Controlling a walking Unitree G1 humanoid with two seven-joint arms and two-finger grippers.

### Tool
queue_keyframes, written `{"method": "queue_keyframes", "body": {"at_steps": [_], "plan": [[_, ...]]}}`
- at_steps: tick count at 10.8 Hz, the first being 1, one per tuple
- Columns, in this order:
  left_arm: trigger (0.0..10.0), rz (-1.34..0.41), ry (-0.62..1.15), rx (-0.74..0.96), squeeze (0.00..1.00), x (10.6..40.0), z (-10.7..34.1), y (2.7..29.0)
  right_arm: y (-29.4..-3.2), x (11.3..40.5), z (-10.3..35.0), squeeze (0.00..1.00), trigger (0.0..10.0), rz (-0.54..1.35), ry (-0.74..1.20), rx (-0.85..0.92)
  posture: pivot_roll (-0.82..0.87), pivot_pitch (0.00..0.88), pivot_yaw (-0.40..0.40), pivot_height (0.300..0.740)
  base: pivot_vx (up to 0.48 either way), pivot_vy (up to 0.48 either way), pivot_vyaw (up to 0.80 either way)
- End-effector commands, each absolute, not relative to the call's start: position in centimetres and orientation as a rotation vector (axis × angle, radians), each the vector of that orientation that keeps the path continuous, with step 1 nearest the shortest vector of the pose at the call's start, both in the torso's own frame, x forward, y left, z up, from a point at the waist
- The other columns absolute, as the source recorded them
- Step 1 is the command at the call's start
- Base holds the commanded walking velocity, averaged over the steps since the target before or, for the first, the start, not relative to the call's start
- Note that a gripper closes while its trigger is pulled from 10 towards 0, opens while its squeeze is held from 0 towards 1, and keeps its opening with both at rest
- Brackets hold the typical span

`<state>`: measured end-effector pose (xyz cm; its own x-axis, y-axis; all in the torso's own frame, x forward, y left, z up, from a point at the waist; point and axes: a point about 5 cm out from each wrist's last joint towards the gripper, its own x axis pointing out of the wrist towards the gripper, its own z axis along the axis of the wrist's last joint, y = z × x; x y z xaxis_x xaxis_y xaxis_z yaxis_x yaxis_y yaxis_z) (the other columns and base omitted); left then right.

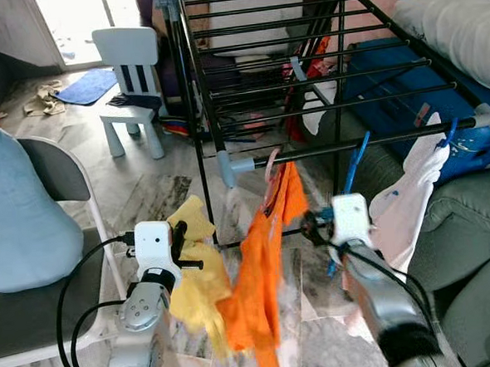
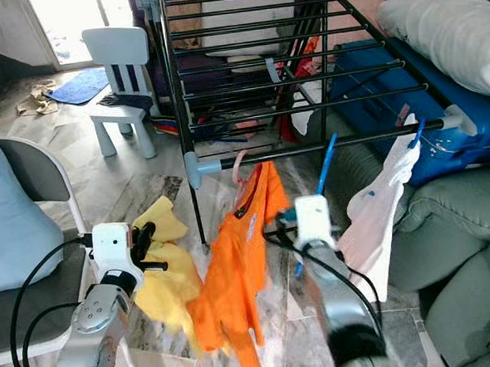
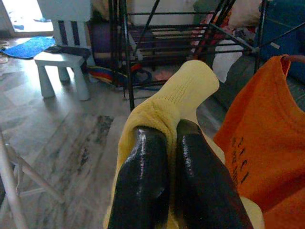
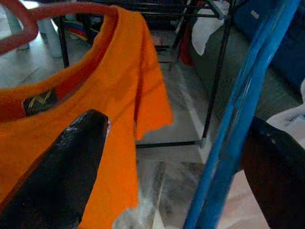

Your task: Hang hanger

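A black drying rack [image 1: 375, 140] stands in front of me. From its front rail hangs an orange shirt [image 1: 263, 274] on a pink hanger [image 1: 271, 167]. Just to the right a bare blue hanger [image 1: 356, 164] is hooked over the same rail. My right gripper [image 1: 312, 226] is open below the rail. The blue hanger [image 4: 238, 119] runs between its fingers, close to one finger [image 4: 276, 162], and the orange shirt [image 4: 95, 90] is by the other. My left gripper [image 3: 164, 131] is low on the left, shut on a yellow cloth [image 3: 181, 95] that drapes beside the orange shirt.
A white garment [image 1: 408, 198] hangs at the rail's right end. A grey sofa [image 1: 474, 253] and a blue box [image 1: 397, 83] are on the right. A grey folding chair with a blue cushion [image 1: 14, 214] is on the left, a white child's chair [image 1: 131, 82] beyond it.
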<state>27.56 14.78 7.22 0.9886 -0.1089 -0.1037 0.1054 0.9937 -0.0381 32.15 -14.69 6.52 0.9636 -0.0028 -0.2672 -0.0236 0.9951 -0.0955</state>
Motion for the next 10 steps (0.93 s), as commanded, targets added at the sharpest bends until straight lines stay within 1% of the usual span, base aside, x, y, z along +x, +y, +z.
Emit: {"method": "queue_keyframes", "body": {"at_steps": [1, 5, 8, 10], "plan": [[10.0, -0.109, 0.087, -0.027, 0.0, 27.9, 7.7, 14.8, -15.1, 32.3, 6.2, 0.0, 10.0, -0.023, 0.311, -0.11, -0.11, 0.054, 0.0, 0.74, 0.0, 0.0, 0.0], [10.0, -0.112, 0.09, -0.034, 0.0, 27.9, 7.7, 14.6, -17.8, 32.3, 6.4, 0.0, 10.0, -0.14, 0.321, -0.16, -0.12, 0.055, -0.002, 0.74, 0.0, 0.0, 0.0], [10.0, -0.119, 0.09, -0.032, 0.0, 28.2, 7.7, 14.4, -17.6, 32.7, 6.4, 0.0, 10.0, -0.119, 0.327, -0.145, -0.12, 0.05, -0.002, 0.74, 0.0, 0.0, 0.0], [10.0, -0.114, 0.094, -0.03, 0.0, 28.1, 7.6, 14.5, -16.8, 33.2, 6.4, 0.0, 10.0, -0.077, 0.342, -0.137, -0.12, 0.048, -0.002, 0.74, 0.0, 0.0, 0.0]]}}
